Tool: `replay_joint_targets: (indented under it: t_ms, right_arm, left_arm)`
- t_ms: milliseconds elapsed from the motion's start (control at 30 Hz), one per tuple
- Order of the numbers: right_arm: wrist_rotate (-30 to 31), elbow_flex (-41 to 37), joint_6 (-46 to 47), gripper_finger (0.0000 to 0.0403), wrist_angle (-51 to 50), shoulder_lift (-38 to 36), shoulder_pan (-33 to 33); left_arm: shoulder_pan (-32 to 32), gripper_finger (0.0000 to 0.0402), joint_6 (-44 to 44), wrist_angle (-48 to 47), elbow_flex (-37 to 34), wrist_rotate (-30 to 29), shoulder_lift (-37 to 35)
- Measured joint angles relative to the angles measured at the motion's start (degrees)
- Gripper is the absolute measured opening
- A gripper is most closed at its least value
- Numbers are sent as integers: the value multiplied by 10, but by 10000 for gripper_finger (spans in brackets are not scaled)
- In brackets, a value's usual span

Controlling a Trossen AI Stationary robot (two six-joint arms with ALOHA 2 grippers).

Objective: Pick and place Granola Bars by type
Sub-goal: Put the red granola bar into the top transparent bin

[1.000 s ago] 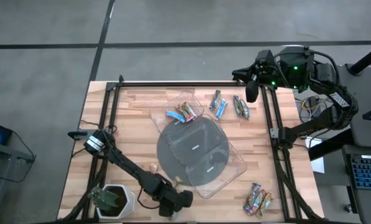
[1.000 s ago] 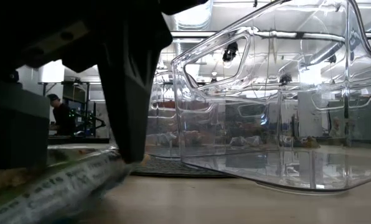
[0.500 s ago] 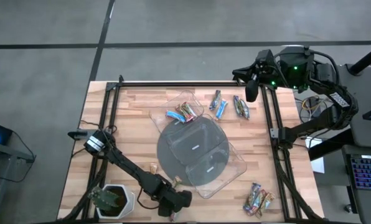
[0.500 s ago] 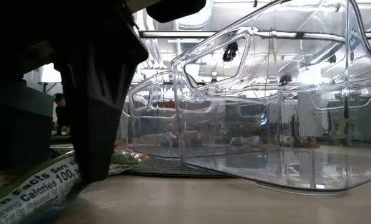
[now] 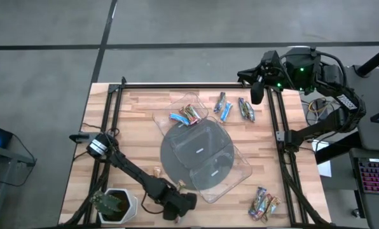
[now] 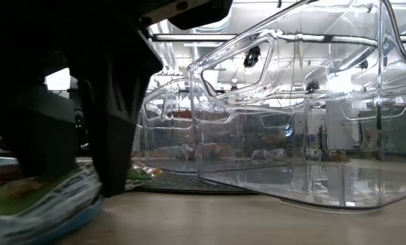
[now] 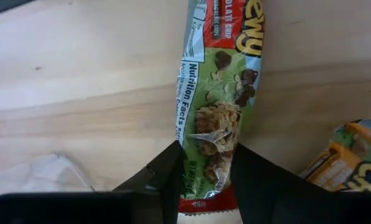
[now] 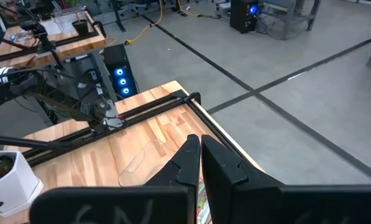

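Note:
A green-wrapped granola bar (image 7: 218, 93) lies on the wood near the table's near edge, and my left gripper (image 7: 207, 158) is shut on it. The low view shows the same bar (image 6: 43, 204) under the dark fingers (image 6: 111, 136). In the high view that gripper (image 5: 173, 215) stands beside the potted plant. More granola bars lie in the far clear tray (image 5: 186, 115), at the far right (image 5: 222, 105) (image 5: 245, 109) and in a pile at the near right (image 5: 264, 205). My right gripper (image 8: 200, 155) hangs shut and high over the far right corner (image 5: 256, 91), touching nothing. My left gripper pinches the green bar's two long sides (image 7: 210, 143) between its two fingers, near one end of the bar. The fingers slant steeply down from above and lie across the bar. The wrapper is crumpled between them. The bar lies flat on the table.
A grey disc (image 5: 197, 151) lies mid-table with clear trays (image 5: 237, 166) over and beside it. A white-potted plant (image 5: 115, 205) stands at the near left. An orange-yellow bar (image 7: 353, 163) lies close beside the green one. Black rails (image 5: 107, 127) frame the table.
My left gripper has shut on the green bar without leaving its place: in the low view its dark finger has come across from right to left against the wrapper, which now bulges under it. The bar stays on the table.

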Motion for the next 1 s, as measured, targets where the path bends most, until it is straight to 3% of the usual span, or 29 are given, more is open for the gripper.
replay_joint_targets:
  t_ms: [267,533,1000]
  right_arm:
    - [0,0,-9,9,1,0,0]
    - [0,0,-9,9,2,0,0]
    - [0,0,-11,8,4,0,0]
  left_arm:
    - [0,95,-15,-62,35,-46,0]
    - [0,95,-49,-146,91,-45,-1]
    - [11,94,-134,-255,253,-52,-4]
